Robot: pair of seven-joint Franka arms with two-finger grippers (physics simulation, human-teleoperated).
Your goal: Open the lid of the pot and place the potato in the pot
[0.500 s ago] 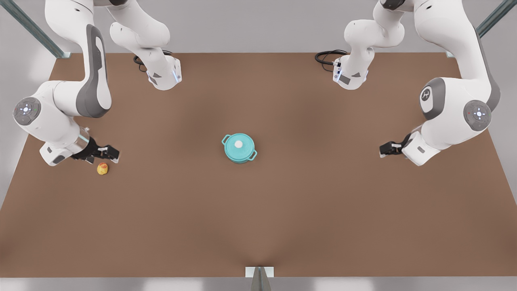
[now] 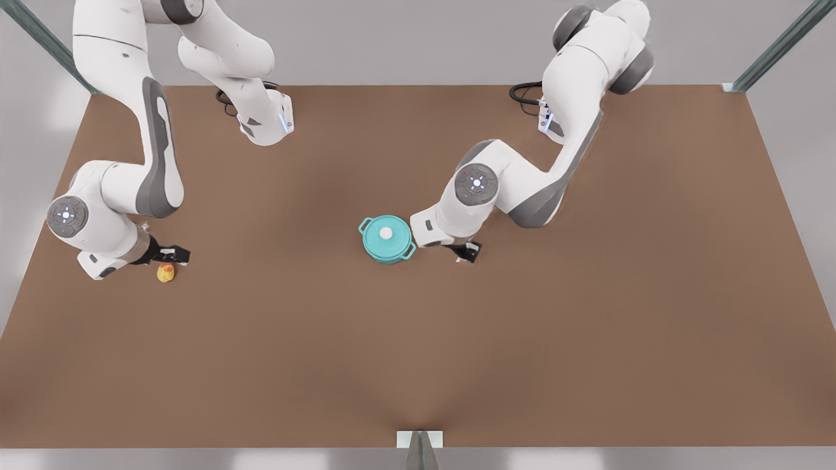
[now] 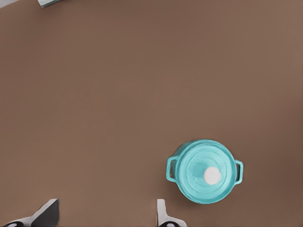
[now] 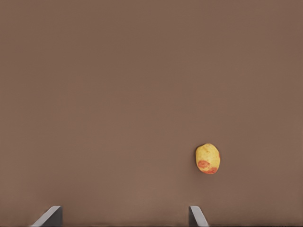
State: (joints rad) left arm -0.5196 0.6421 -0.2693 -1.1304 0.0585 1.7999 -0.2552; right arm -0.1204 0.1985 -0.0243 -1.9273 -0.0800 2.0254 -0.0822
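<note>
Your left end effector [image 2: 465,253], fingers apart, hovers just beside the pot [image 2: 388,249], whose pot lid [image 2: 386,235] is on. Your right end effector [image 2: 171,255], fingers apart, hovers just beside the potato [image 2: 166,272] on the surface [image 2: 418,339].

A simulated robot test cell: bare brown table [image 2: 418,365], grey walls, metal frame posts [image 2: 777,46].

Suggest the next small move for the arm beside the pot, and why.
Probably shift the left gripper sideways until it sits above the white knob, since the pot lid is on the pot and the open fingers sit off to one side.
</note>
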